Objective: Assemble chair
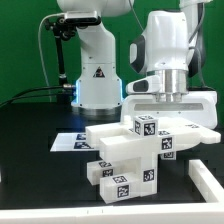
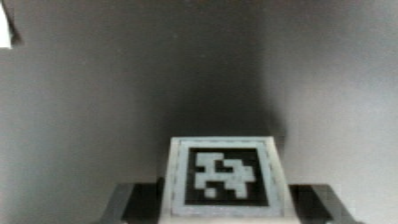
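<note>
Nearest to the camera, a white rail (image 1: 208,180) is lying at the table's edge, on the exterior view's right. Just behind it, the chair (image 1: 135,152) is sitting on the black table (image 1: 40,165), a stack of chunky white blocks with square tags. The gripper (image 1: 163,118) is standing low behind the chair's right side, and its fingers seem to be closing on a part there; the wrist view is showing a tagged block (image 2: 224,178) between them. The marker board (image 1: 72,141) is lying behind the chair.
</note>
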You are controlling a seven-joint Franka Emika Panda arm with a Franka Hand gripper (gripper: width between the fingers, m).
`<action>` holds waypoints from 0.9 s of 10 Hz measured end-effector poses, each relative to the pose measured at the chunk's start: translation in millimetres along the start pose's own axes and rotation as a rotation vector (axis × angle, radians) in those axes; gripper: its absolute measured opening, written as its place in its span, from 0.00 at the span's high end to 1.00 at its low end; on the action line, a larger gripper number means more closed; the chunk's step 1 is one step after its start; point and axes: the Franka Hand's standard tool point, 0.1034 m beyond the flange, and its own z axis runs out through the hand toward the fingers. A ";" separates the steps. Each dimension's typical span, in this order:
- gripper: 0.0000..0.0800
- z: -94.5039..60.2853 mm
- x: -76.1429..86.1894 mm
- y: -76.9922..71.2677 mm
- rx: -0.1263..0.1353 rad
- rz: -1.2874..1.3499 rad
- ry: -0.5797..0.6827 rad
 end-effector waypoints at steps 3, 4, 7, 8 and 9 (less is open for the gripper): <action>0.65 -19.5 -7.3 -2.9 0.011 0.001 -0.038; 0.65 -41.7 -12.6 -2.5 0.030 0.009 -0.043; 0.65 -67.3 -23.5 7.4 0.048 0.016 -0.049; 0.65 -66.3 -15.3 21.1 0.040 -0.005 -0.045; 0.65 -66.1 2.0 40.0 0.031 -0.019 -0.030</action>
